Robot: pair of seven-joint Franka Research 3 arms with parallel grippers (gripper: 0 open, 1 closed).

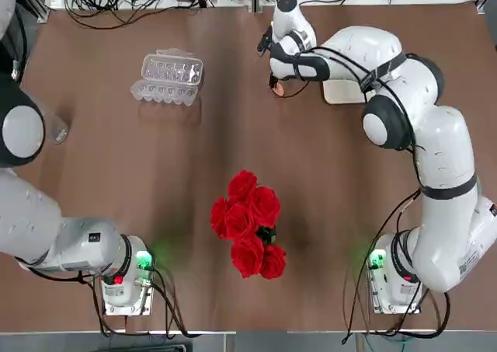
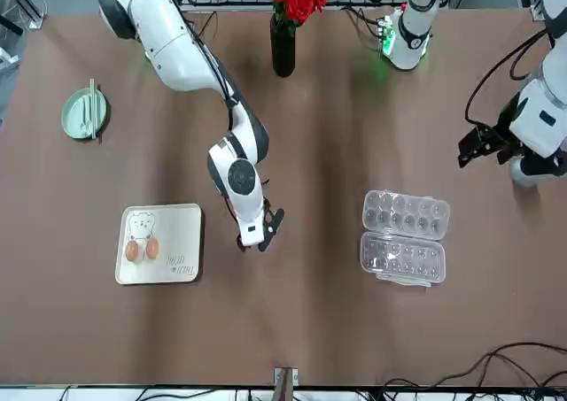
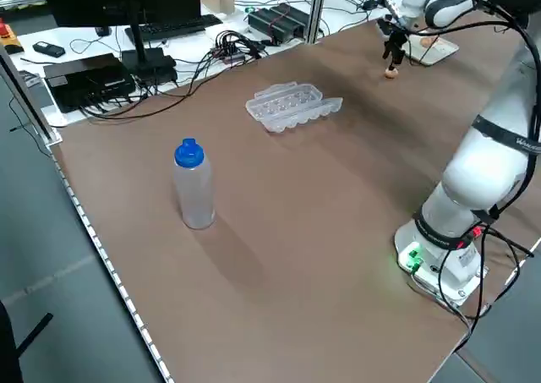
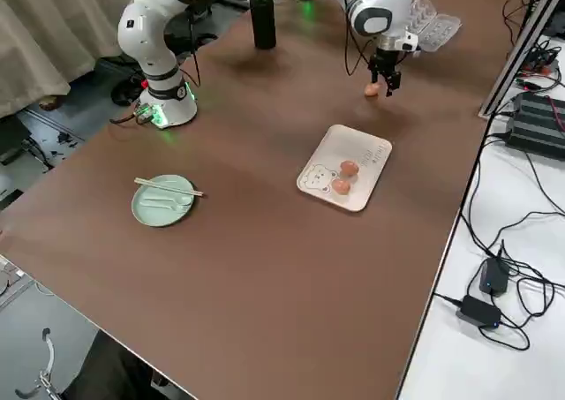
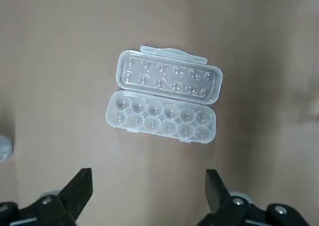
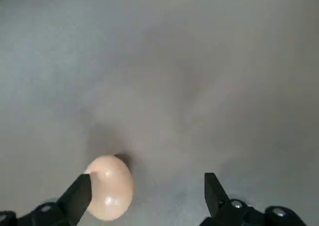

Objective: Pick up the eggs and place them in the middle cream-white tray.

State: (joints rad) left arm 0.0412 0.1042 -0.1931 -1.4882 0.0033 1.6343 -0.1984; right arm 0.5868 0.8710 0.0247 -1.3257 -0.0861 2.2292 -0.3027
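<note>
1. The front view is showing two smooth oval eggs lying in the flat cream-white tray; overhead, the arm is hiding them.
2. The right gripper, jaws wide, is hovering over a third egg on the table.
3. The left gripper, jaws wide, is hanging above a clear ribbed egg carton.

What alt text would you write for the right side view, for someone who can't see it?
The right gripper, open, hangs just above a light-brown egg on the brown table. Nearer the camera, a cream-white square tray holds two more eggs, and a pale green round dish sits apart.
</note>
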